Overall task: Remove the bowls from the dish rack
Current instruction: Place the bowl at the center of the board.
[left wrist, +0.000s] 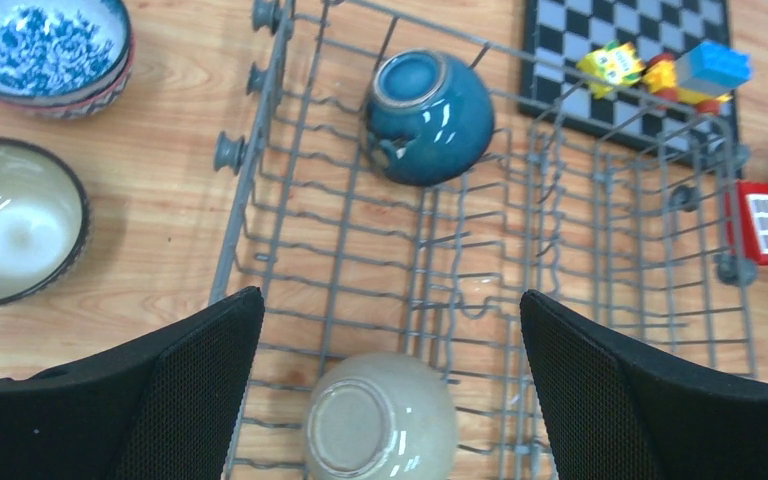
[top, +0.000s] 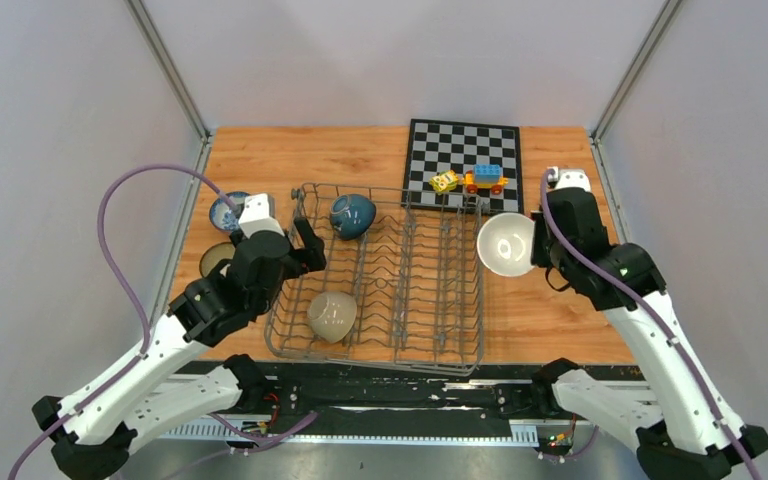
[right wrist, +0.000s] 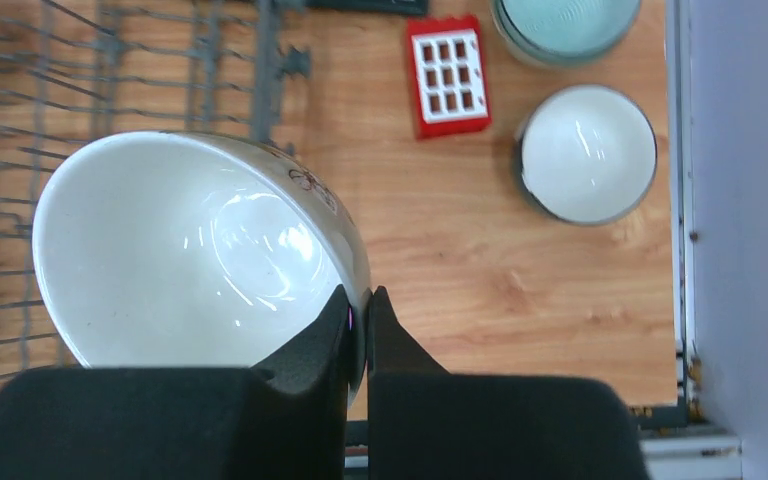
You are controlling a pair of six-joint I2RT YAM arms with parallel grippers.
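The grey wire dish rack [top: 410,290] holds a dark teal bowl [top: 353,215] at its far left and an upturned beige bowl [top: 331,316] at its near left. My left gripper [left wrist: 390,300] is open above the rack's left end, with the beige bowl [left wrist: 380,420] well below and nearer the front, not touched. The teal bowl [left wrist: 428,117] lies beyond it. My right gripper [right wrist: 360,305] is shut on the rim of a white-inside bowl [right wrist: 190,250] and holds it up at the rack's right edge [top: 506,244].
Left of the rack sit a blue-and-white bowl [left wrist: 45,45] and a dark-rimmed cream bowl [left wrist: 15,220]. Right of it sit a pale green bowl [right wrist: 565,25], a white-inside bowl [right wrist: 587,152] and a red block [right wrist: 447,75]. A chessboard [top: 463,150] with toy blocks [top: 470,180] lies behind.
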